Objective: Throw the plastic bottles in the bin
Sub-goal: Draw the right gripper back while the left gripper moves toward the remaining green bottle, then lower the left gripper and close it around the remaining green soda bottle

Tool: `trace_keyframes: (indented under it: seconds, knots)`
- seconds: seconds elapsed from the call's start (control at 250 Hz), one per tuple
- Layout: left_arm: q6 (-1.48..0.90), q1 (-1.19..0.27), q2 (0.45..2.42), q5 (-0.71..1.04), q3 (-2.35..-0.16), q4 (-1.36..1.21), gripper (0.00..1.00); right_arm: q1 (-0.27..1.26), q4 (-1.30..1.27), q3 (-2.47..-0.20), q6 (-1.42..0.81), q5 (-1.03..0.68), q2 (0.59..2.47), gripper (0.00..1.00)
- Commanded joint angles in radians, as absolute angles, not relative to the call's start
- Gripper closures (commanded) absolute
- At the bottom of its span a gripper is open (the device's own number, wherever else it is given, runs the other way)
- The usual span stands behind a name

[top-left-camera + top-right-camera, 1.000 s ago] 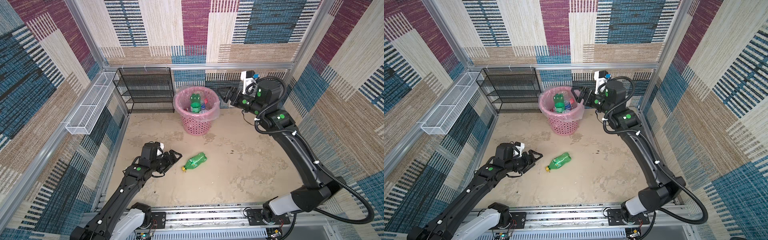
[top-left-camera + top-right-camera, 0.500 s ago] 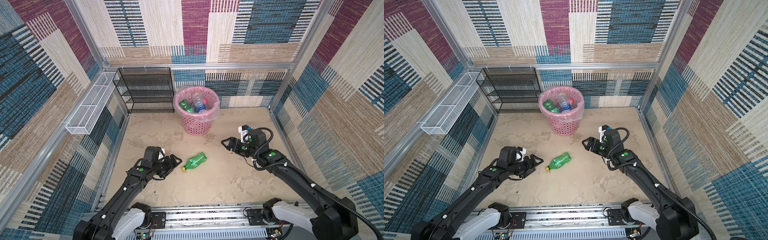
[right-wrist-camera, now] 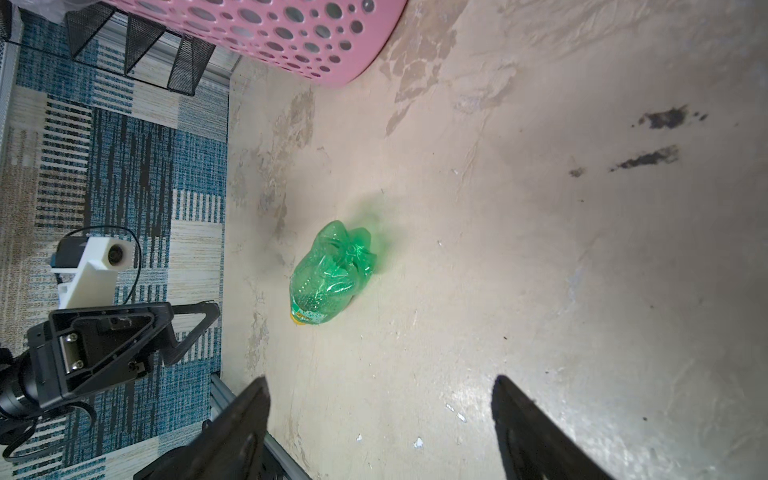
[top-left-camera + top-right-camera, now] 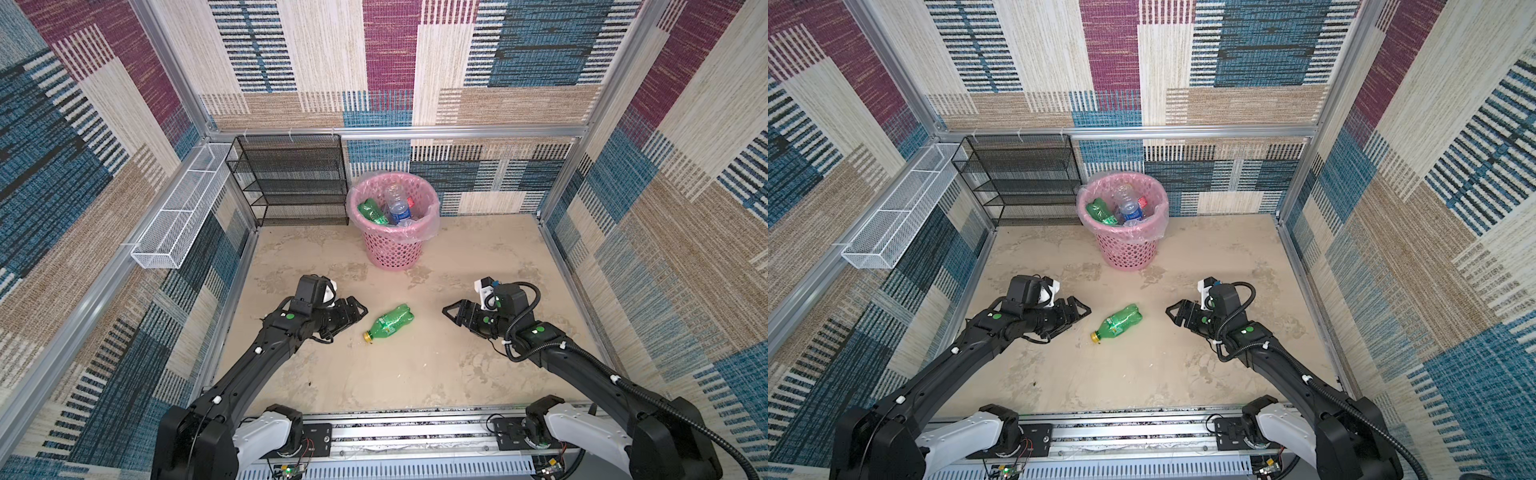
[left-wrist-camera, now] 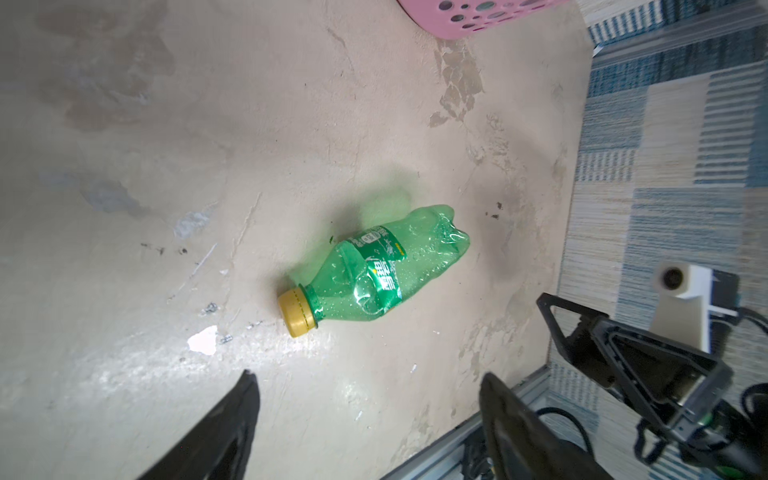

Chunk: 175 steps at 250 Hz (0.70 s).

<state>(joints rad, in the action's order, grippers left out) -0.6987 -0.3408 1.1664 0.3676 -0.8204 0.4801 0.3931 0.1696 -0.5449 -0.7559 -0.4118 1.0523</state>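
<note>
One green bottle (image 4: 390, 324) lies on its side on the floor (image 4: 415, 374), between my arms and touching neither. My left fingers (image 5: 232, 419) stand wide and empty near its yellow-capped end. My right fingers (image 3: 245, 419) are wide and empty too, facing its base. Several bottles (image 4: 397, 205) sit in the pink bin (image 4: 392, 249) behind it.

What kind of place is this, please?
Likely a robot test cell, not a home: an aluminium frame holds patterned fabric walls, and a left arm and right arm sit on a base rail.
</note>
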Motion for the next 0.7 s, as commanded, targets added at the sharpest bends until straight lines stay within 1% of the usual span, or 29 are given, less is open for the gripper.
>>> trace_keyframes:
  seconds: [0.0, 0.148, 0.28, 0.444, 0.488, 0.696]
  knots:
    - [-0.516, -0.395, 1.230, 0.242, -0.918, 0.628, 0.15, 0.394, 0.100, -0.531, -0.774, -0.440, 1.048, 0.15]
    - [-0.435, -0.517, 1.324, 0.088, -1.029, 0.734, 0.10, 0.394, 0.098, -0.521, -0.770, -0.438, 1.038, 0.15]
    - [-0.408, -0.587, 1.363, 0.015, -1.066, 0.747, 0.06, 0.394, 0.101, -0.514, -0.771, -0.436, 1.022, 0.15]
    - [-0.365, -0.651, 1.416, -0.024, -1.114, 0.747, 0.00, 0.394, 0.107, -0.510, -0.770, -0.429, 1.005, 0.15]
    - [-0.353, -0.663, 1.435, -0.030, -1.124, 0.747, 0.02, 0.393, 0.109, -0.506, -0.772, -0.427, 1.004, 0.15]
    - [-0.300, -0.693, 1.540, -0.029, -1.171, 0.745, 0.02, 0.394, 0.118, -0.502, -0.767, -0.417, 0.994, 0.15]
